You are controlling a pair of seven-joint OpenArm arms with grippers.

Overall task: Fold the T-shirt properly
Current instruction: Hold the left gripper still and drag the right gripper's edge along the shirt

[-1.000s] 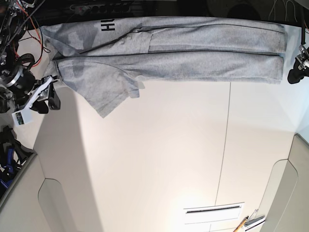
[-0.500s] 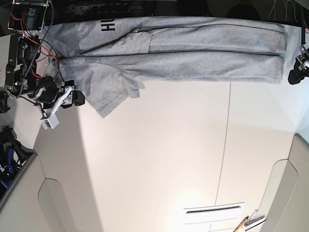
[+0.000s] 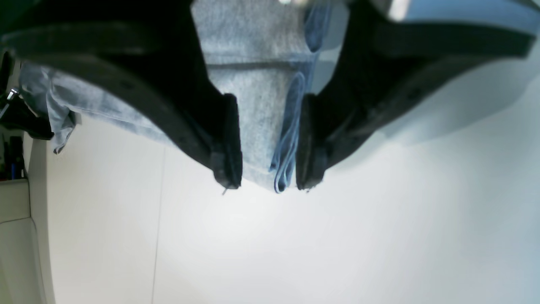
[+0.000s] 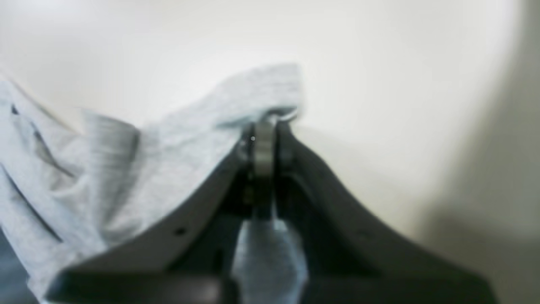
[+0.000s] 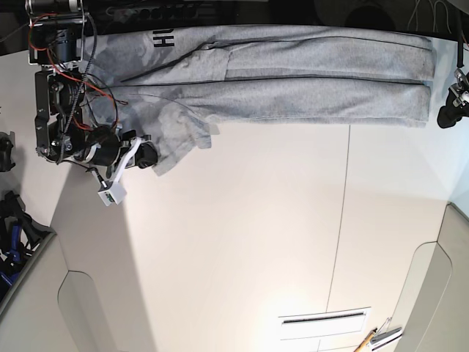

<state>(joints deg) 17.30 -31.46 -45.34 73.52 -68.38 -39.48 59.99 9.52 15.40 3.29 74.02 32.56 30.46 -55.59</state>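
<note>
Your right gripper [image 5: 150, 156] has moved in from the table edge and now pinches the T-shirt [image 5: 293, 81] sleeve; next, carry it inward. Your left gripper [image 3: 268, 179] hangs spread.

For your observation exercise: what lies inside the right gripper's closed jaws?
A fold of the T-shirt sleeve edge is pinched in the right gripper. How many cloth layers are caught is hidden by the jaws.

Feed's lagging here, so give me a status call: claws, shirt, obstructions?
Right claw shut on T-shirt sleeve. Left claw open, held up beside the shirt's edge. Table ahead unobstructed.
</note>
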